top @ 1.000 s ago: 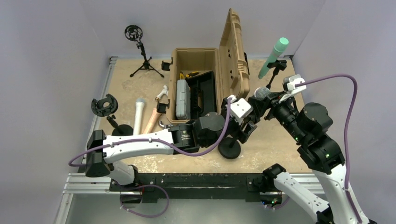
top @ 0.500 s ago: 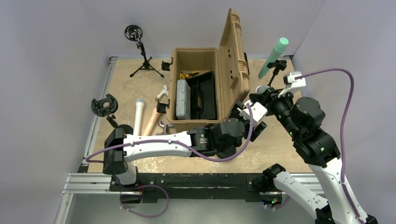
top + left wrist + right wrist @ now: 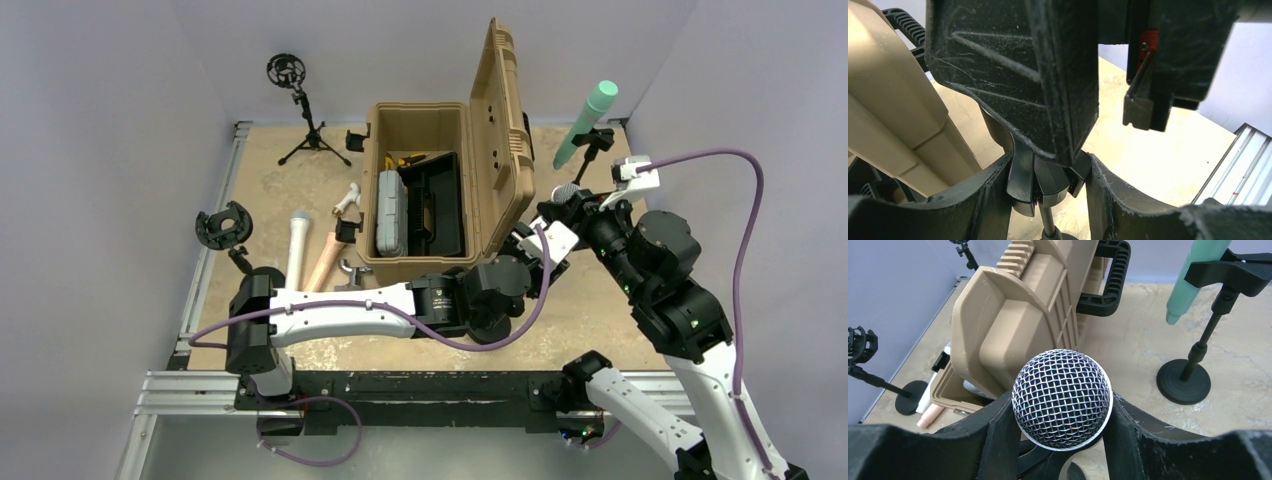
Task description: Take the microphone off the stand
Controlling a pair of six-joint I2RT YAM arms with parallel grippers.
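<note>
Between right fingers, microphone (in contact)

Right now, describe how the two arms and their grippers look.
The left arm and right arm have white shells and round black joints. A purple cable loops along each to a white camera block at the wrist. The left gripper and right gripper have thick black fingers with a rough, scuffed surface.
</note>
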